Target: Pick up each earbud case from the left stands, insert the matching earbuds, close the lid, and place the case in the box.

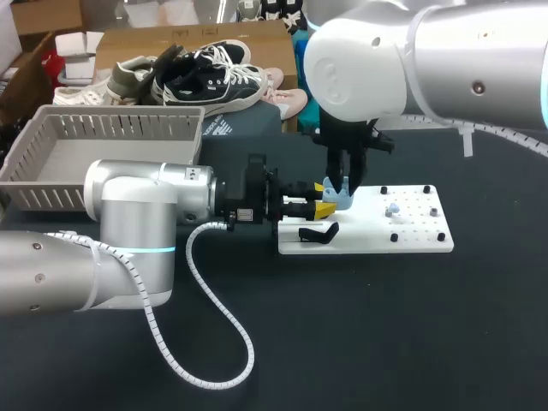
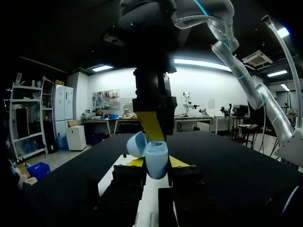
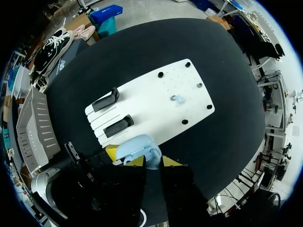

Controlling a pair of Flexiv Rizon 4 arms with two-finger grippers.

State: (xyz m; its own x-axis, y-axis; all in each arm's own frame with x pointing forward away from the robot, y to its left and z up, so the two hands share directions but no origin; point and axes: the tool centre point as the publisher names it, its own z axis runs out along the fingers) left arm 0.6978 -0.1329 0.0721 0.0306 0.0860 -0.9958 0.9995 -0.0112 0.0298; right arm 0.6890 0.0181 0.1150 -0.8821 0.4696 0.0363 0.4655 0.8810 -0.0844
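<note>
Left gripper is clamped on the pale blue earbud case above the left end of the white board, lid open. Right gripper meets the case from above; its hold cannot be told. Case judged light, smooth, rounded hard plastic, likely slippery, with a delicate hinge. Grip the body's flanks.
</note>
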